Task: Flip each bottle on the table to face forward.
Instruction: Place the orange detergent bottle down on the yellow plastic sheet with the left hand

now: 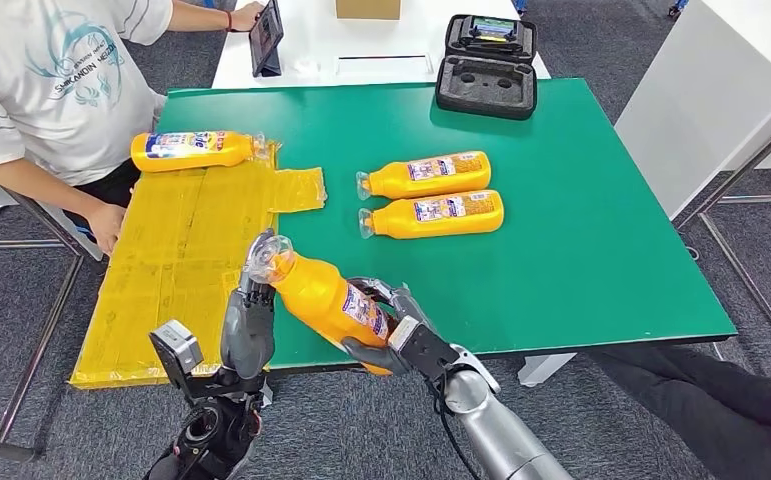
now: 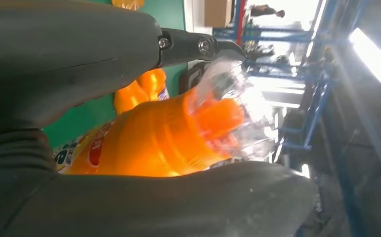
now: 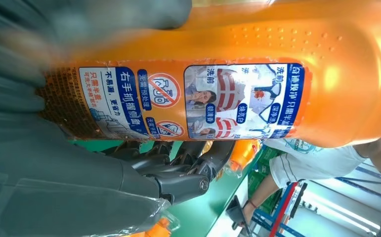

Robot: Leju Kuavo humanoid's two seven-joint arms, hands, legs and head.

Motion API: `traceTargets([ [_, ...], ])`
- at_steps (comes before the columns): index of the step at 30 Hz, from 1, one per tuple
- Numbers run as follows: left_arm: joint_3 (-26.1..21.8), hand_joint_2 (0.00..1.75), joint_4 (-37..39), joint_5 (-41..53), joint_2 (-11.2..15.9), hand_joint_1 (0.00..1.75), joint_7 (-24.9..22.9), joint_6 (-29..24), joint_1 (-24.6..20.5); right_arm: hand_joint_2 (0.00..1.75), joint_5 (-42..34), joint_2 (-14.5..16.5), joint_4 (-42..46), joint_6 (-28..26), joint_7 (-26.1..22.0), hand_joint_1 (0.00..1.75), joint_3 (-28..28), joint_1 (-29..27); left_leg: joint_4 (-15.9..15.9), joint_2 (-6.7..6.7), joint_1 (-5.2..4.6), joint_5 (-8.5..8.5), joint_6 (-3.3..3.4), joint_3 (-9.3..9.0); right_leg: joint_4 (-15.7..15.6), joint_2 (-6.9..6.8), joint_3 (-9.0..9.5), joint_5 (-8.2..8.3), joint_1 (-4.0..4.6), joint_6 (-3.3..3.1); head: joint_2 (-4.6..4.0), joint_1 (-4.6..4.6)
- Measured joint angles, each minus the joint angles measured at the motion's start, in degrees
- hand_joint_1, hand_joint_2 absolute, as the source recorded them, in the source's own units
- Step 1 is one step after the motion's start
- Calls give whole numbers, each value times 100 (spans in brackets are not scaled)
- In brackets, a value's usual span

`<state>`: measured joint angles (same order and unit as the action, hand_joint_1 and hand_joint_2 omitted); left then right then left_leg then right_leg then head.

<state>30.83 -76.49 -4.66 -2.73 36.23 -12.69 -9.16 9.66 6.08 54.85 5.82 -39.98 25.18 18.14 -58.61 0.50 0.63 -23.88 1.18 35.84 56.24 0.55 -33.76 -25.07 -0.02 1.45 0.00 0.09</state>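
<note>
Green table (image 1: 581, 230) with a yellow taped sheet (image 1: 186, 270) at its left; grey carpet below. A person (image 1: 56, 80) stands beyond the left hand (image 1: 249, 325), beside one orange bottle (image 1: 193, 150) on the sheet. The left hand's fingers stand open around the clear cap end of the held bottle (image 1: 326, 298), glossy orange plastic, tilted above the table's near edge. The right hand (image 1: 391, 335) grips its labelled body. Two lying bottles (image 1: 431, 195) rest beyond the right hand; a black foam case (image 1: 488, 85) sits farther off.

You've got two arms here, the right one silver, each ending in a dark grey left hand (image 1: 248, 325) and right hand (image 1: 386, 335) with black fingers (image 2: 198, 47), small silver screws at the knuckles, plus a boxy grey wrist camera (image 1: 175, 347).
</note>
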Motion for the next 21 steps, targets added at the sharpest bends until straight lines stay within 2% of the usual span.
traceTargets([
  [2, 83, 0, 72, 10, -1, 0, -17, 16, -23, 175, 46, 21, 34, 42, -5, 175, -33, -36, 0, -1, 0, 0, 0, 0, 0, 0, -1, 0, 0, 0, 0, 0],
  [6, 180, 175, 227, 25, -7, 0, -45, 57, -97, 175, 203, 50, 114, 135, -9, 175, -115, -116, 0, 0, 1, 1, 0, 0, 0, 0, -2, 0, 0, 0, 0, -1],
  [21, 285, 175, 842, 195, -127, 0, -158, 99, -290, 175, 562, 64, 497, 352, 13, 175, -439, -407, 0, -1, 0, 0, 0, 4, 0, 0, -3, 0, 0, 0, 0, -1],
])
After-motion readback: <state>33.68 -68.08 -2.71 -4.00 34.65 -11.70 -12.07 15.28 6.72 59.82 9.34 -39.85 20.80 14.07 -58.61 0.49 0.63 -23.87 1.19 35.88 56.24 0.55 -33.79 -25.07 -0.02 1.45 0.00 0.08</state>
